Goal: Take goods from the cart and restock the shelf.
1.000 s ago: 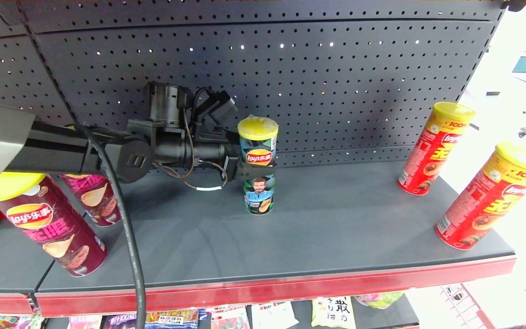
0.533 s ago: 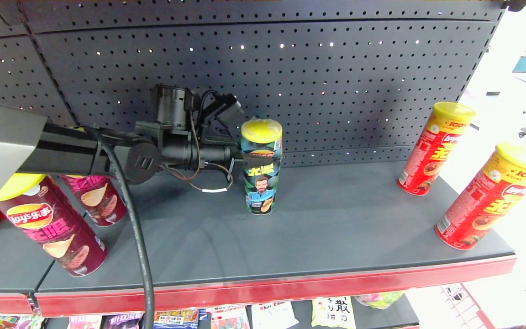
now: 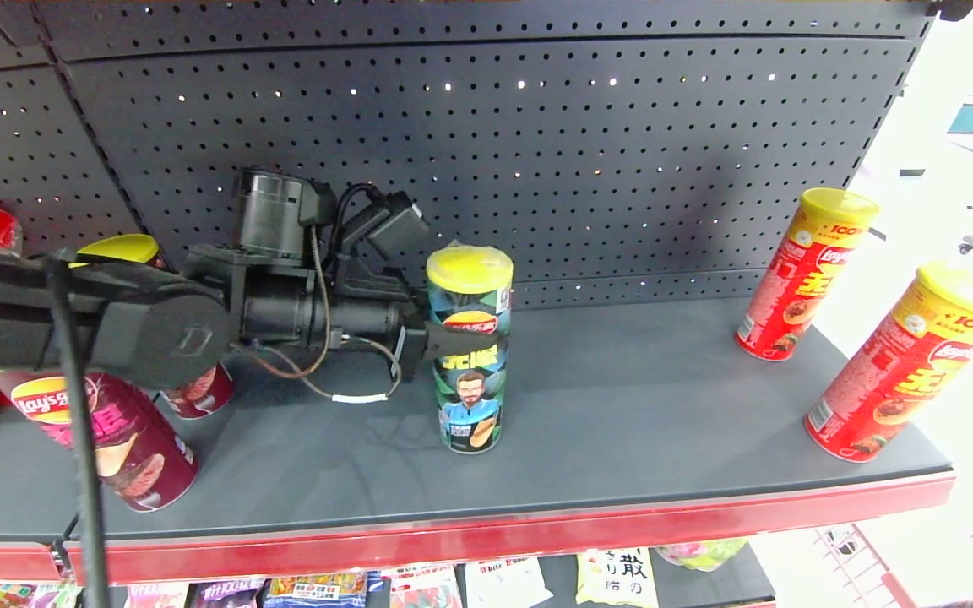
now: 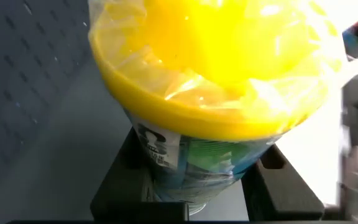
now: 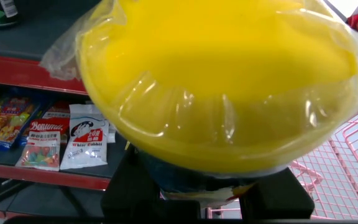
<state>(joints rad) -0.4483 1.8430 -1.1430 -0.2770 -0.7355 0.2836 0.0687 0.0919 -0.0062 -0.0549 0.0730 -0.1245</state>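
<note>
The left gripper (image 3: 463, 339) is closed around the green can (image 3: 470, 397), with one finger on each side of the can's middle. The can stands upright near the middle of the shelf (image 3: 622, 405), a little in front of the pegboard (image 3: 537, 169). Its yellow lid is wrapped in clear film. Its bottom is at the shelf board, but it cannot be told whether it rests there or hangs just above.

To the robot's left of the green can stand two purple cans (image 3: 119, 443), partly behind the arm. Two red cans (image 3: 803, 270) stand well apart from it at the right end of the shelf.

The right gripper (image 5: 205, 190) grips a second can (image 5: 222, 81), also with a yellow lid under film. It holds this can beside the pink wire cart (image 5: 347, 174), in front of lower shelves with small packets (image 5: 86, 140).
</note>
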